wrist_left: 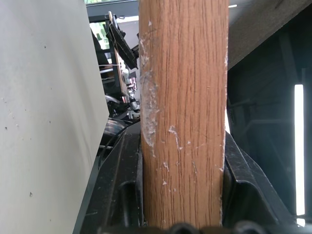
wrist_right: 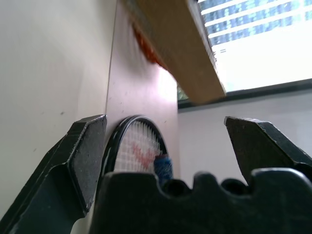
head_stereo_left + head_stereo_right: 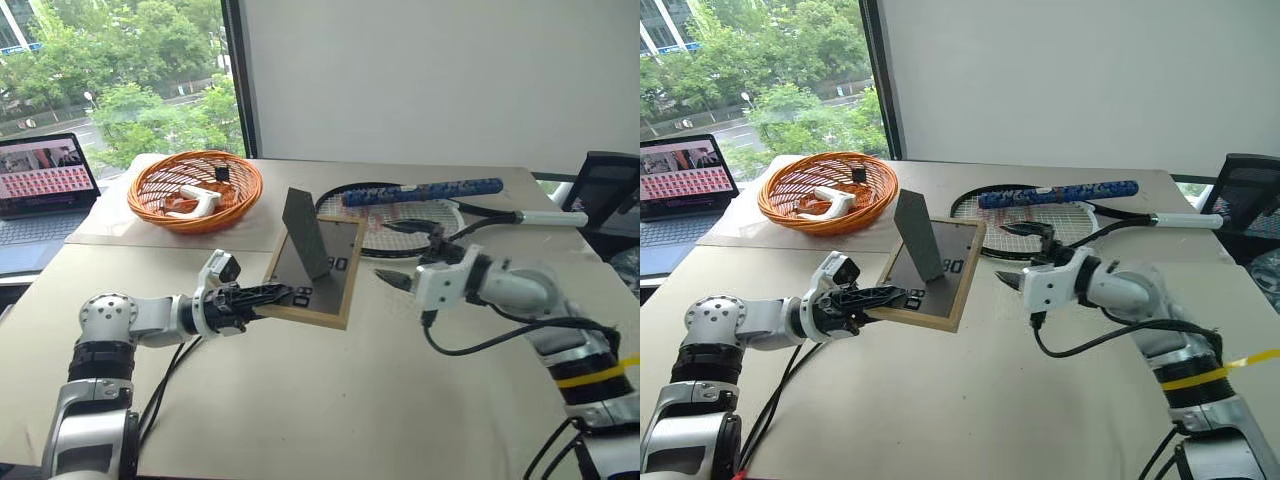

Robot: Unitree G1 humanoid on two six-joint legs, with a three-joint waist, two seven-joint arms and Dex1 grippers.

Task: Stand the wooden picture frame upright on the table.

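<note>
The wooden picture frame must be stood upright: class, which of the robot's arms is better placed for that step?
Left. The left gripper already clamps the wooden picture frame; the right gripper hangs open beside it.

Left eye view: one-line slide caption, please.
Left hand grips the small light-wood picture frame, stand flipped up, over the pale beige table; open right hand waits beside it.

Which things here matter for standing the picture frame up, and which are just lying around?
For the job: wooden picture frame, back up, stand raised; left gripper shut on its edge; right gripper open beside it; table.

Lying about: racket, orange basket, laptop.
</note>
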